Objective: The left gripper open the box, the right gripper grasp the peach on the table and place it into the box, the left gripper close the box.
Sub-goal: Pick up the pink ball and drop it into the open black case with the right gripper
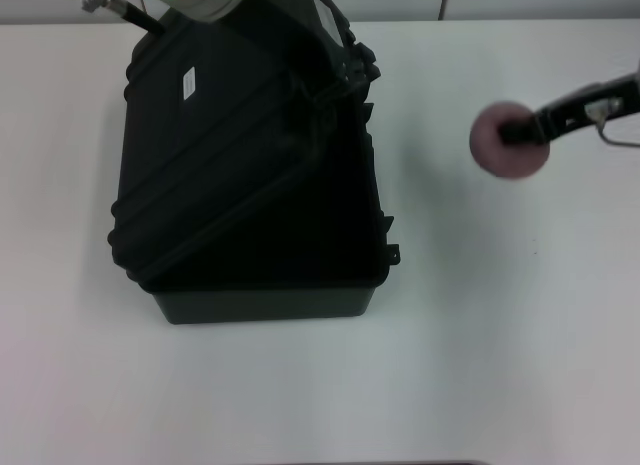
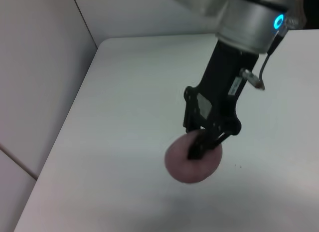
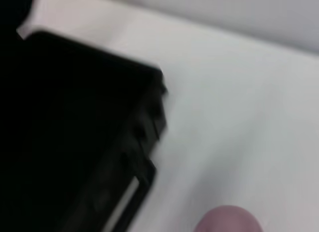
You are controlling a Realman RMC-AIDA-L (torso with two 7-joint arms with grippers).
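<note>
The black box [image 1: 262,301] stands left of centre on the white table [image 1: 480,335]. Its ribbed lid [image 1: 210,135] with a small white label is tilted up, and the dark inside shows along the right. My left gripper [image 1: 345,63] is at the lid's far right edge by the latches, black against black. To the right of the box, my right gripper [image 1: 520,133] [image 2: 199,147] is shut on the pink peach [image 1: 505,145] [image 2: 192,162] from above. The peach is held clear of the table. The right wrist view shows the peach [image 3: 229,219] and the box [image 3: 75,142].
White tabletop lies in front of and to the right of the box. The table's far edge meets a pale wall [image 2: 45,67] behind the box and arms.
</note>
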